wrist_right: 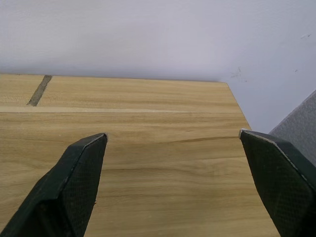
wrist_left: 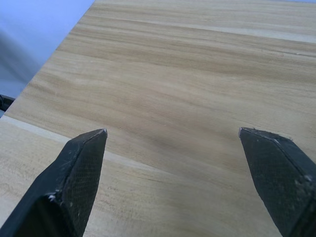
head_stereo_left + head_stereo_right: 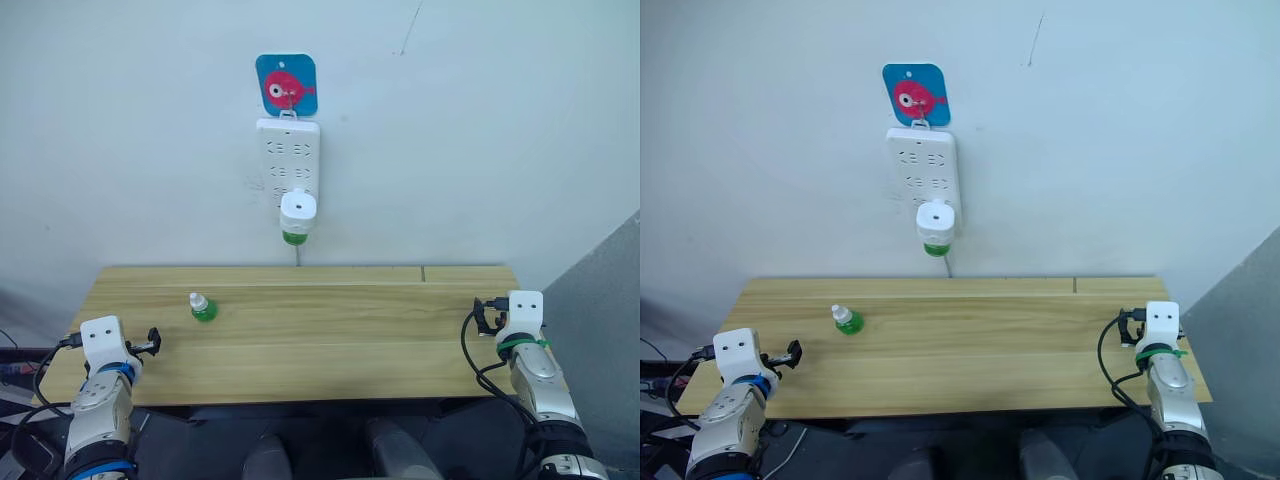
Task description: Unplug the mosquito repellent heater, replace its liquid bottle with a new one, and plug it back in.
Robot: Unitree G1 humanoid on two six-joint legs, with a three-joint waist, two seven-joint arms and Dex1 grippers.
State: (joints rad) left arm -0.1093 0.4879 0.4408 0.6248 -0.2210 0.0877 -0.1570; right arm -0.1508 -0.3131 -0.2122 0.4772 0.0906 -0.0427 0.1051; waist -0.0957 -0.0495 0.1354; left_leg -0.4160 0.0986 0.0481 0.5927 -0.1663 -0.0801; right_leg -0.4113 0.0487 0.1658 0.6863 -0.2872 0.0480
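Task status: not started. The mosquito repellent heater (image 3: 298, 212) remains plugged into the lower end of the wall-mounted power strip (image 3: 287, 150), with its liquid bottle (image 3: 294, 238) screwed in beneath. The new one (image 3: 202, 306) stands capped on the wooden table (image 3: 330, 340), left of centre. Left gripper (image 2: 173, 140) and right gripper (image 1: 173, 140) rest released and empty at the near table corners; unplugging, bottle exchange and re-plugging all remain

A white power strip (image 3: 288, 160) hangs on the wall under a blue-and-red hook plate (image 3: 286, 84) — a wooden table (image 3: 330, 340) stands below.
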